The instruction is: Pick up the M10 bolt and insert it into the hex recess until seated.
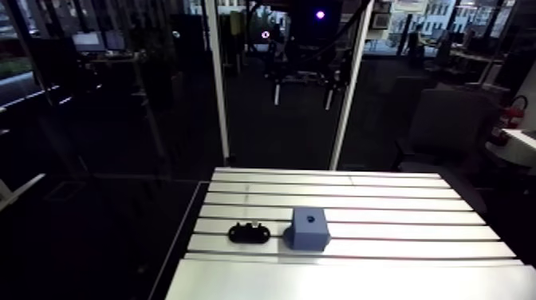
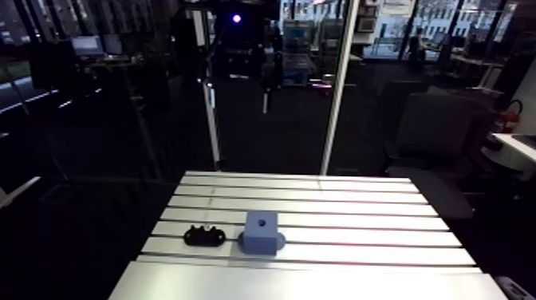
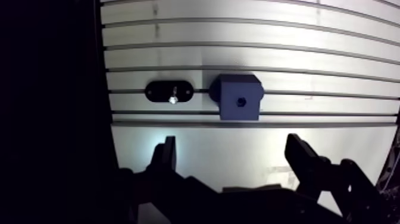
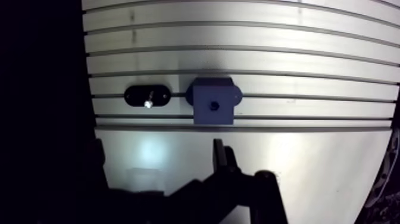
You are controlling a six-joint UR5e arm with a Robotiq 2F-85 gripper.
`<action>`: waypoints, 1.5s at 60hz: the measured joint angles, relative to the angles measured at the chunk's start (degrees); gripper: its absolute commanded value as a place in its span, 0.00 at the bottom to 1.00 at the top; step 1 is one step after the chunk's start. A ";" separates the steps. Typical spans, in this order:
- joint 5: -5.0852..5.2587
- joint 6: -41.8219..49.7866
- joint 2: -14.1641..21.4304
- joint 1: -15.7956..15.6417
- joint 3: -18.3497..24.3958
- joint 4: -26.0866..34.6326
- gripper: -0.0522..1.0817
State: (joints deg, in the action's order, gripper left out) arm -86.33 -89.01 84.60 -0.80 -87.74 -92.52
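Gripper (image 3: 232,143) spread, empty, short of the M10 bolt (image 3: 172,96) in its black holder (image 3: 158,92); an off-centre grasp could tilt it, jamming at the hex recess (image 3: 240,101) of the blue block (image 3: 238,88).

Matte black tool (image 3: 232,144) with two blocky, angular fingers (image 3: 164,156)

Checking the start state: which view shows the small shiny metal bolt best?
The wrist view: the small shiny metal bolt gleams against its black oval holder, beside the blue block. The arm view shows only the dark holder; the bolt cannot be made out there.
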 measured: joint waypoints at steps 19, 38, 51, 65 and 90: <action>-0.25 1.72 0.01 -0.91 -3.63 -4.71 0.05; -0.70 5.12 0.04 -1.65 -9.11 -12.26 0.05; -0.77 6.41 -0.70 -3.14 -13.31 -18.22 0.05; -2.07 6.86 -2.39 -6.18 -17.91 -25.62 0.05; -5.23 6.84 -5.33 -10.04 -22.19 -32.71 0.05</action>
State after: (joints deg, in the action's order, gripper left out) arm -91.56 -82.17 79.28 -10.84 -109.94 -125.23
